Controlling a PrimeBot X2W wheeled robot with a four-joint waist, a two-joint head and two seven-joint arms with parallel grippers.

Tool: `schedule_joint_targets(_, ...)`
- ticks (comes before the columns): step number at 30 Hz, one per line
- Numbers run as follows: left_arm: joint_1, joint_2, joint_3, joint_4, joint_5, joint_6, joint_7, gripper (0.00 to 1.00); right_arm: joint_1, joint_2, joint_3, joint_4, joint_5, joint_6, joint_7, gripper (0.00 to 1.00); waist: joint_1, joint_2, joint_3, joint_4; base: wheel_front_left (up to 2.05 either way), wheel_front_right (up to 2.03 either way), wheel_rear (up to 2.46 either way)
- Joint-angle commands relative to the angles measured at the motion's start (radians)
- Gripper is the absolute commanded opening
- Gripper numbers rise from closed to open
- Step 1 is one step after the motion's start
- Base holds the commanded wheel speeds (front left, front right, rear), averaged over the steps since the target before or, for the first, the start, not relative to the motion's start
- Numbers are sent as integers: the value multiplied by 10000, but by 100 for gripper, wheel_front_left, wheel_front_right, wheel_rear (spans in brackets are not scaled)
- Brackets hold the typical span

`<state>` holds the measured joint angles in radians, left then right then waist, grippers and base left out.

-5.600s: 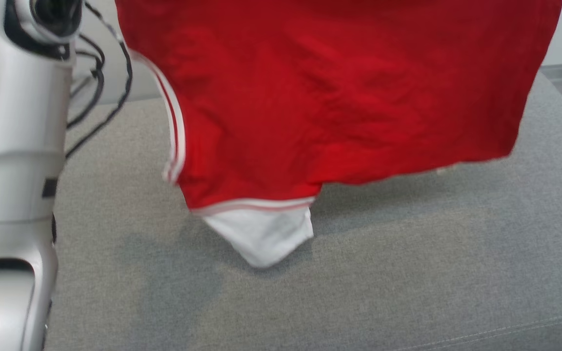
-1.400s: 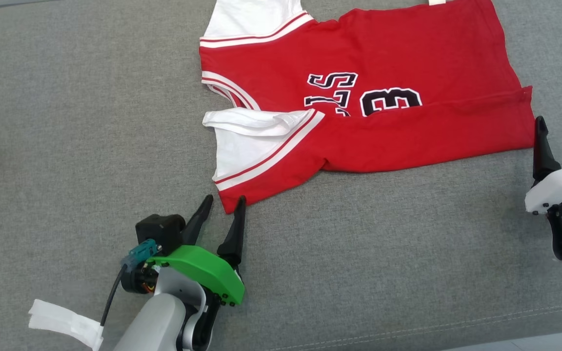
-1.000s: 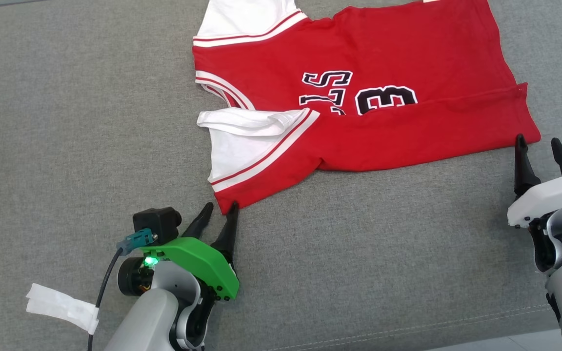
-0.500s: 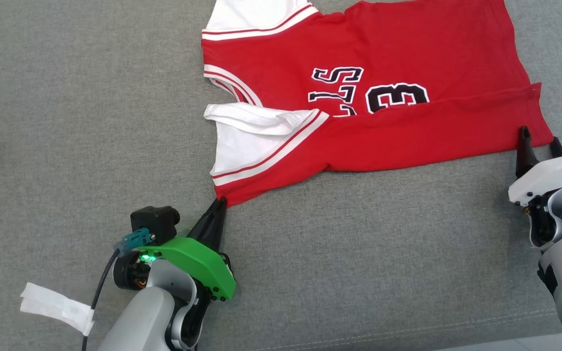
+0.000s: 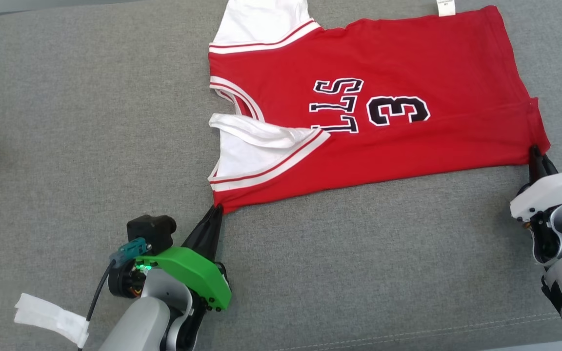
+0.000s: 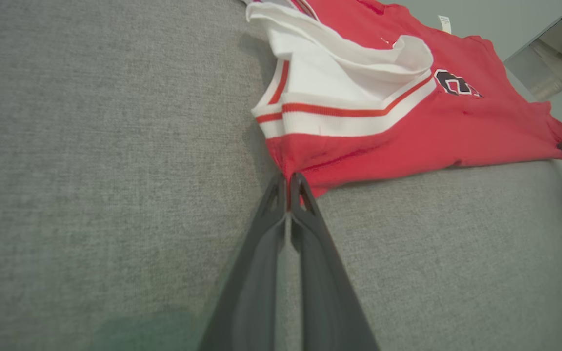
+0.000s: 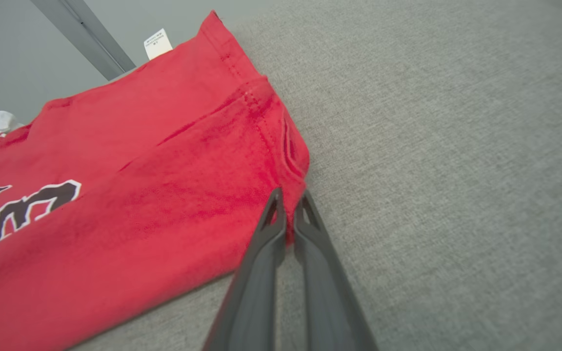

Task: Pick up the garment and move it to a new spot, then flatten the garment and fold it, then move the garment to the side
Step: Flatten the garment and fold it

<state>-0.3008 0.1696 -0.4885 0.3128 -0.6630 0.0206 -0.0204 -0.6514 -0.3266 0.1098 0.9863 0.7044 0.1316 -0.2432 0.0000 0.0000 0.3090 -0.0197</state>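
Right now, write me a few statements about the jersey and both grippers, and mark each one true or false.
1. The left gripper is shut on the red jersey at its near corner, below the white sleeve. True.
2. The right gripper stands open, clear of the cloth. False: it is shut on the jersey's near hem corner.
3. The jersey lies spread on a grey fabric surface. True.
4. A fold hides the printed number. False: the number 3 shows in full.
5. A white label sticks out at the jersey's far edge. True.
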Motion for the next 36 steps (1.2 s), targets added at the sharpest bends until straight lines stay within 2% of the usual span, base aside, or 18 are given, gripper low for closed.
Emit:
schedule_joint_targets(1,214,134,-2,-91,95,32,-32,0,316,-163,69,-135,178,-18,-56,0,0,0,-113,-16,0,0,0)
schedule_joint_targets(8,1277,561,-122,-908,-182,200,503,0,1618,-713,410,-1181,1090,-20,-115,0,0,0,-450,-30,0,0,0)
schedule_joint_targets(13,2281,930,-282,-2084,-223,609,1010,0,2882,-1329,571,-2098,1565,-21,-160,0,0,0,-615,57,0,0,0)
schedule_joint_targets(21,3203,1181,-423,-3183,-341,1161,1599,0,4123,-1801,421,-2929,1756,-25,-127,0,0,0,-679,130,0,0,0)
schedule_joint_targets(22,3280,1212,-444,-3242,-359,1185,1660,0,4231,-1823,403,-2995,1720,-25,-117,5,0,0,-709,120,0,0,0)
schedule_joint_targets(24,3352,1244,-462,-3297,-368,1239,1708,0,4387,-1811,350,-3085,1643,-25,-75,45,0,0,-786,102,0,0,0)
schedule_joint_targets(25,3400,1260,-507,-3283,-347,1239,1751,0,4448,-1801,305,-3111,1617,-25,-77,74,0,0,-831,96,0,0,0)
schedule_joint_targets(26,3439,1248,-523,-3289,-372,1254,1781,16,4500,-1814,263,-3156,1510,-25,-91,100,0,0,-867,91,0,0,0)
schedule_joint_targets(27,3464,1243,-516,-3291,-399,1280,1806,43,4537,-1828,209,-3236,1380,-25,-127,100,0,0,-898,82,0,0,0)
schedule_joint_targets(28,3463,1258,-485,-3313,-322,1350,1737,97,4589,-1855,227,-3441,1159,-18,-166,100,0,0,-922,73,0,0,0)
schedule_joint_targets(29,3447,1231,-440,-3354,-267,1422,1614,100,4676,-1845,251,-3670,917,-15,-175,100,0,0,-939,67,0,0,0)
schedule_joint_targets(33,3412,1274,-99,-3503,-77,1774,1212,100,5129,-1717,-368,-4680,-153,-15,-238,100,0,0,-929,-5,0,0,0)
schedule_joint_targets(36,3121,1418,215,-3659,8,1986,1105,100,5561,-1275,-955,-5684,-1021,-15,-238,100,0,0,-895,-173,0,0,0)
